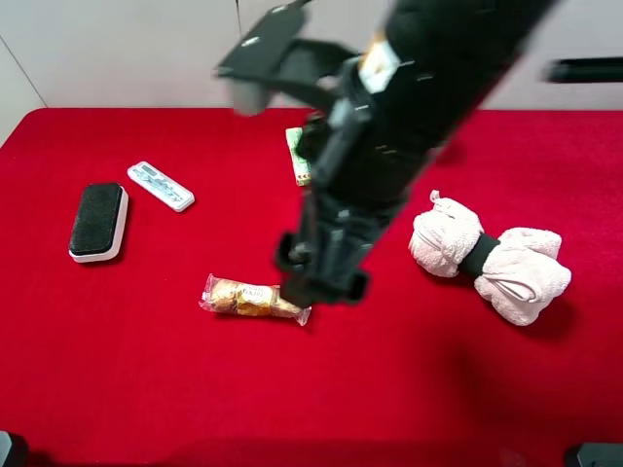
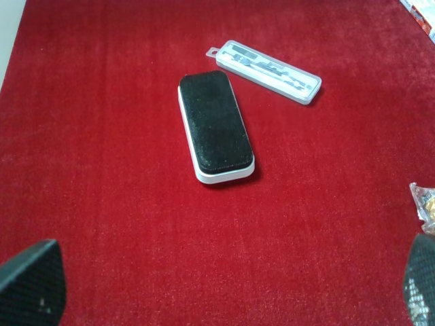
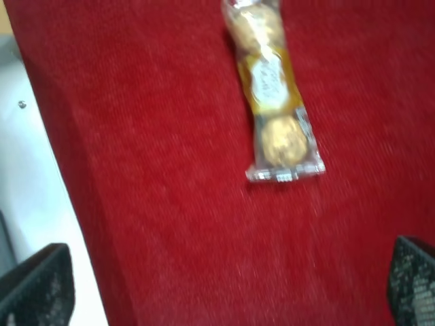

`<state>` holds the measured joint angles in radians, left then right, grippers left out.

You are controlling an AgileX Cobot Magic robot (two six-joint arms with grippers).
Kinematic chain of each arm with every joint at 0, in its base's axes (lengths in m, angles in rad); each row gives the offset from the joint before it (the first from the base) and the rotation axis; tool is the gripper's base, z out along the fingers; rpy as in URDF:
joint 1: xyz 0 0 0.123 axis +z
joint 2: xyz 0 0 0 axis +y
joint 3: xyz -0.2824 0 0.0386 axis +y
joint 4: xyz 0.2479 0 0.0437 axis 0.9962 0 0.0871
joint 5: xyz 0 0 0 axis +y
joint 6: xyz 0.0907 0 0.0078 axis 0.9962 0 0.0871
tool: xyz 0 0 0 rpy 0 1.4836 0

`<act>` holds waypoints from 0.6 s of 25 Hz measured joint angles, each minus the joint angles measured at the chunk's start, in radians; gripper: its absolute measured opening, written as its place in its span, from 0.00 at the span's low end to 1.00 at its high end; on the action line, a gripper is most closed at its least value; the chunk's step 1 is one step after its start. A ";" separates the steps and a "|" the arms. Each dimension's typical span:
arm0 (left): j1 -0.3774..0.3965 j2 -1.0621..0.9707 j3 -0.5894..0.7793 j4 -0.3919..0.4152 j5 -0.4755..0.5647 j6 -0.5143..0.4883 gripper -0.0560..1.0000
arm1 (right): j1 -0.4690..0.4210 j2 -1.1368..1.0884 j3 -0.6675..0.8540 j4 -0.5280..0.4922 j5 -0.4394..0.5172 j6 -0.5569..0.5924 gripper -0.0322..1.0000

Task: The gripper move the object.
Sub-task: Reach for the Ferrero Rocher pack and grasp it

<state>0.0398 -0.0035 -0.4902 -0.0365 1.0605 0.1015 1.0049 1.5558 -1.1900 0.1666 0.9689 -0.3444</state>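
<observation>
We see a red counter [image 1: 146, 389] with five things lying on it, and we place them all from the chocolate packet [image 1: 253, 298], a clear wrapper of gold sweets. Left of it and farther back rests a black-topped white block [image 1: 98, 222]. Farther back again, also to its left, lies a slim clear case [image 1: 161, 186]. Straight behind it a green-edged packet [image 1: 296, 156] shows only in part. Well to its right lies a pink cloth bundle [image 1: 516, 268], tied with a black band
</observation>
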 joint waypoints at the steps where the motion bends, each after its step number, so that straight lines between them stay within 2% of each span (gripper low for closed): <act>1: 0.000 0.000 0.000 0.000 0.000 0.000 0.99 | 0.015 0.028 -0.025 -0.002 0.006 0.001 0.70; 9: 0.000 0.000 0.000 0.000 0.000 0.000 0.99 | 0.066 0.232 -0.136 -0.012 0.004 0.004 0.70; 15: 0.000 0.000 0.000 0.000 0.000 0.000 0.99 | 0.066 0.317 -0.139 -0.020 -0.061 0.004 0.70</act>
<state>0.0398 -0.0035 -0.4902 -0.0365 1.0605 0.1015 1.0706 1.8724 -1.3288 0.1468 0.9076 -0.3402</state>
